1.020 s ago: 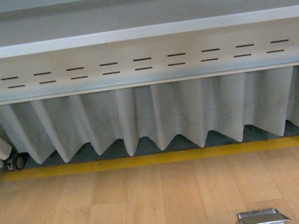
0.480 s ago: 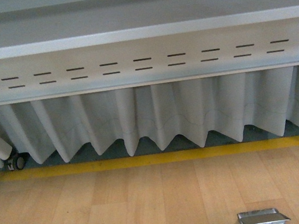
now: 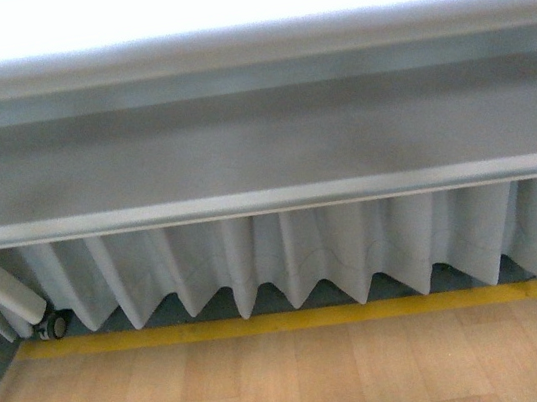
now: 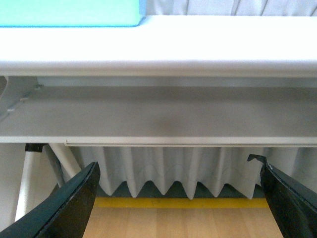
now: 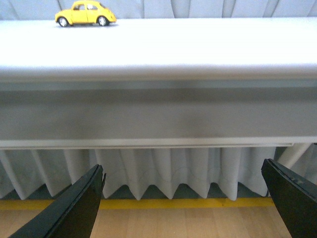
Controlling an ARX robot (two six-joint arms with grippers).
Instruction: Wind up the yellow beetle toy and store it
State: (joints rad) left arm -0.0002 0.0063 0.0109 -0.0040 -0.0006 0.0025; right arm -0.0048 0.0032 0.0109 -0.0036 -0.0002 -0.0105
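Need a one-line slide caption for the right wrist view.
Right hand open, level with the white table edge; yellow beetle toy stands on the tabletop beyond, not yet grasped.

So neither arm shows up in the front view at all, only the wrist cams catch anything. Left hand (image 4: 176,163) is spread wide with nothing in it, and its dark fingers (image 4: 74,198) sit far apart. Right hand (image 5: 183,166) is the same deal: wide apart, holding nothing. Both seem aimed level, roughly toward 12 o'clock.
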